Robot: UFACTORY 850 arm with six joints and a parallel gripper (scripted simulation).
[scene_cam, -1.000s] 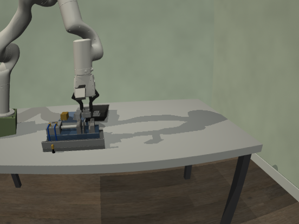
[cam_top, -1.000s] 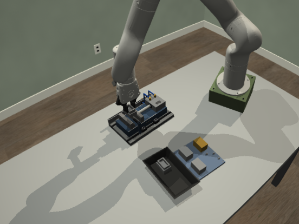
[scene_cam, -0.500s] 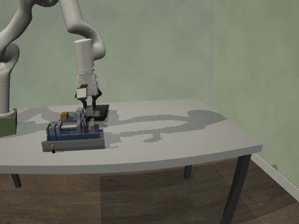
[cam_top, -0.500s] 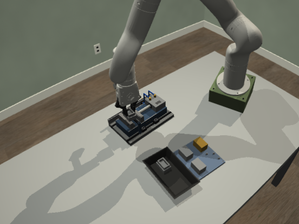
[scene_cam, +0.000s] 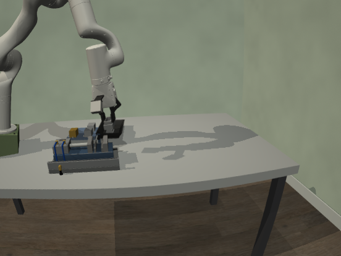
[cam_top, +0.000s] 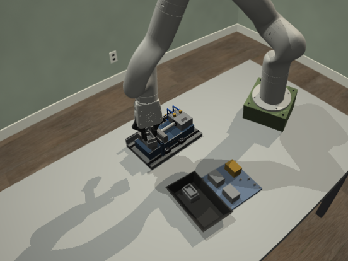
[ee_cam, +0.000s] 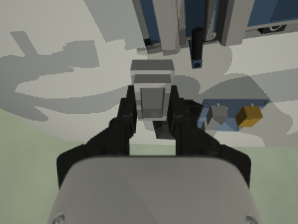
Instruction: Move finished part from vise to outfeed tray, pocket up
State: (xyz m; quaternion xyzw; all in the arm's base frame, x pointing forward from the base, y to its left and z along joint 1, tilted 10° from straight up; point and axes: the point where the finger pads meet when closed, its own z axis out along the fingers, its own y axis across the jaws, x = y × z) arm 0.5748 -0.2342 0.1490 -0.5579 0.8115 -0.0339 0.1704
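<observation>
My gripper [cam_top: 150, 138] [scene_cam: 107, 120] [ee_cam: 152, 96] is shut on the finished part [cam_top: 152, 139] [scene_cam: 108, 121] [ee_cam: 151, 86], a small grey block with a pocket. It holds the part by its sides a little above the open end of the blue vise [cam_top: 176, 132] [scene_cam: 81, 155] [ee_cam: 165, 20]. The part is clear of the vise jaws. The black outfeed tray [cam_top: 206, 217] [scene_cam: 117, 132] stands on the table in front of the vise, to the right in the top view.
Another grey pocketed part [cam_top: 190, 191] lies in the tray's far end. A blue plate [cam_top: 249, 188] [ee_cam: 227, 125] beside the tray carries two grey blocks and an orange block [cam_top: 233, 168] [ee_cam: 249, 116]. The arm's green base [cam_top: 268, 115] stands at the back right.
</observation>
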